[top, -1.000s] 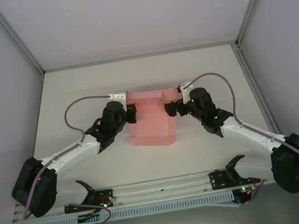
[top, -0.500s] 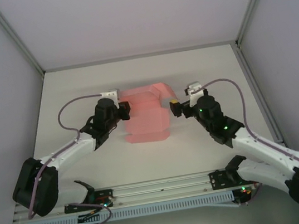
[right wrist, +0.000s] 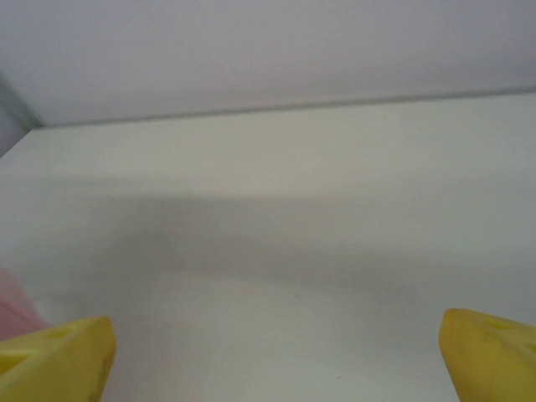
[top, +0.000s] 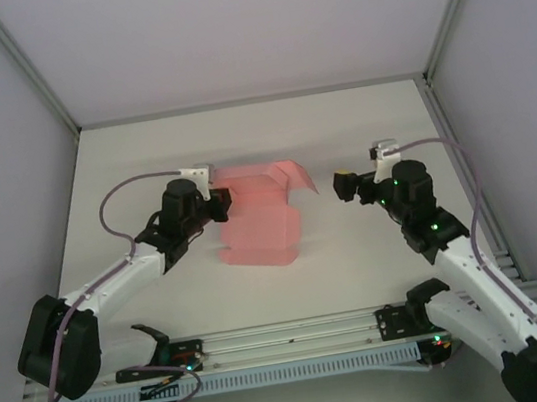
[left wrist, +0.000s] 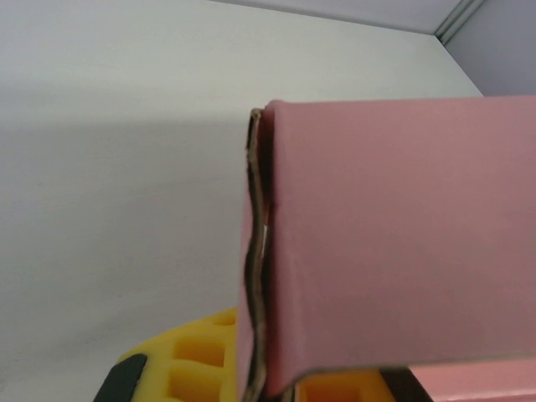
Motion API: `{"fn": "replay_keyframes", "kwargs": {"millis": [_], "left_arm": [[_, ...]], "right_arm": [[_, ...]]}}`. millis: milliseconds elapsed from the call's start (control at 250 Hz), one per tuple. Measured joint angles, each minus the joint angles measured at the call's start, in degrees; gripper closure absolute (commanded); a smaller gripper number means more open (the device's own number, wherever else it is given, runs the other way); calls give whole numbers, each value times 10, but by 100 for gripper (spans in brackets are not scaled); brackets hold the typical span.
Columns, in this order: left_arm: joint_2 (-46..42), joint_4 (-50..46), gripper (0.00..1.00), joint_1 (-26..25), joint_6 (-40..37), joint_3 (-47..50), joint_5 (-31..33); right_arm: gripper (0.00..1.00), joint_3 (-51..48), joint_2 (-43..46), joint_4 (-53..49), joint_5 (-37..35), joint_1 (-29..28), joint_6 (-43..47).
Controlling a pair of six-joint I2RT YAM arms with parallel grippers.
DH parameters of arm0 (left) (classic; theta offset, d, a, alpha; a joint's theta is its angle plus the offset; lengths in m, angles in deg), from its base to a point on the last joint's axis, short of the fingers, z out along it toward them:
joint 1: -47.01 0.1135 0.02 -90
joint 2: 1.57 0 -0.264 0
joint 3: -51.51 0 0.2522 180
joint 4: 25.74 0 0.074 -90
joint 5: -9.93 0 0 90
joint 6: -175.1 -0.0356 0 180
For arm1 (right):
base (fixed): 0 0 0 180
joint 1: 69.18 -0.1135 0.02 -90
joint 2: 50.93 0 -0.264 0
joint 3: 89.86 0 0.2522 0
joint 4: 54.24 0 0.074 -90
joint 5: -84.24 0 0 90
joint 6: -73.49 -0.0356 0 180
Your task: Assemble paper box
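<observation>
The pink paper box (top: 256, 221) lies partly folded in the middle of the table, with one flap (top: 295, 174) raised at its far right corner. My left gripper (top: 221, 206) is shut on the box's left edge. In the left wrist view the doubled pink card (left wrist: 394, 243) rises from between the yellow fingers (left wrist: 193, 364), its wavy edge running upward. My right gripper (top: 343, 188) stands open to the right of the box, a short gap away. Between its yellow fingertips (right wrist: 59, 360) there is only bare table, and a pink sliver (right wrist: 12, 306) shows at the far left.
The white table (top: 378, 124) is enclosed by grey walls at the back and both sides. A metal rail (top: 289, 335) with mounts runs along the near edge between the arm bases.
My right gripper has pulled back to the right. The left gripper, still shut, has drawn the box slightly left.
</observation>
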Motion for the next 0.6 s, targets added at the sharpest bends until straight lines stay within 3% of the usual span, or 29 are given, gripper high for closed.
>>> {"fn": "replay_keyframes", "kwargs": {"millis": [132, 291, 451, 599], "left_arm": [[0, 0, 100, 0, -2, 0, -7], [3, 0, 100, 0, -2, 0, -12], [11, 1, 100, 0, -2, 0, -14], [17, 2, 100, 0, -2, 0, -21]], "right_arm": [[21, 45, -84, 2, 97, 0, 10], [32, 79, -155, 13, 228, 0, 21], [36, 81, -185, 18, 307, -11, 22], [41, 82, -195, 22, 334, -45, 38]]}}
